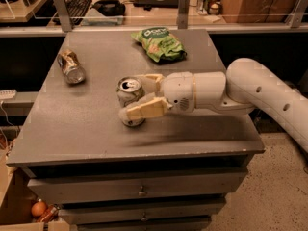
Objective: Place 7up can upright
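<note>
The 7up can (129,87) stands upright near the middle of the grey table (86,129), silver top up, its base on or just above the surface. My gripper (133,98) reaches in from the right and is open around the can. One cream finger (144,110) crosses the can's front side and the other (150,81) lies behind it. The near finger hides the can's lower label.
A brown-and-silver can (70,66) lies on its side at the table's back left. A green chip bag (159,43) lies at the back middle. A rail with posts (182,6) runs behind the table. Drawers (139,190) are below the front edge.
</note>
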`<state>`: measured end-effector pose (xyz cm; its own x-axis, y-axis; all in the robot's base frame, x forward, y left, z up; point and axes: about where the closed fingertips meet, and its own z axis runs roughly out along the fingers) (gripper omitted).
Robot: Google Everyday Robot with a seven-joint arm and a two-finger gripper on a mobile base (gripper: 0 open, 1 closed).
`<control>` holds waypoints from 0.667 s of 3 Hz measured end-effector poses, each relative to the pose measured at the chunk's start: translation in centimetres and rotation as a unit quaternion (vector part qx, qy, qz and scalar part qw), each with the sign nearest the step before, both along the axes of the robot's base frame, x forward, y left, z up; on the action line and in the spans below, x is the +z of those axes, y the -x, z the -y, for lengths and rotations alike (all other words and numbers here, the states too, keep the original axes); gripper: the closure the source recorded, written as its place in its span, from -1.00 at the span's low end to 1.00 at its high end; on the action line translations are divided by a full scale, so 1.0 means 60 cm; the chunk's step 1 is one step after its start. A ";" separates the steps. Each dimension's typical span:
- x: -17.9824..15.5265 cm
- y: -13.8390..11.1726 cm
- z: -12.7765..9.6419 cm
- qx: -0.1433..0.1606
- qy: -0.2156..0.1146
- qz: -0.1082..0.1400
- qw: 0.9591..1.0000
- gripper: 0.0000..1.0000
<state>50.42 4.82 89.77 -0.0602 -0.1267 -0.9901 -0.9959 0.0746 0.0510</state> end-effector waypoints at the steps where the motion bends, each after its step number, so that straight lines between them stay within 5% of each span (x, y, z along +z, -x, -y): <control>1: -0.002 -0.004 0.027 -0.009 0.018 0.003 1.000 -1.00; 2: 0.025 -0.040 0.126 -0.028 0.098 0.042 0.994 -1.00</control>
<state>52.80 -2.71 91.28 0.0090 -0.3165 -0.9485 -0.9901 0.1300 -0.0528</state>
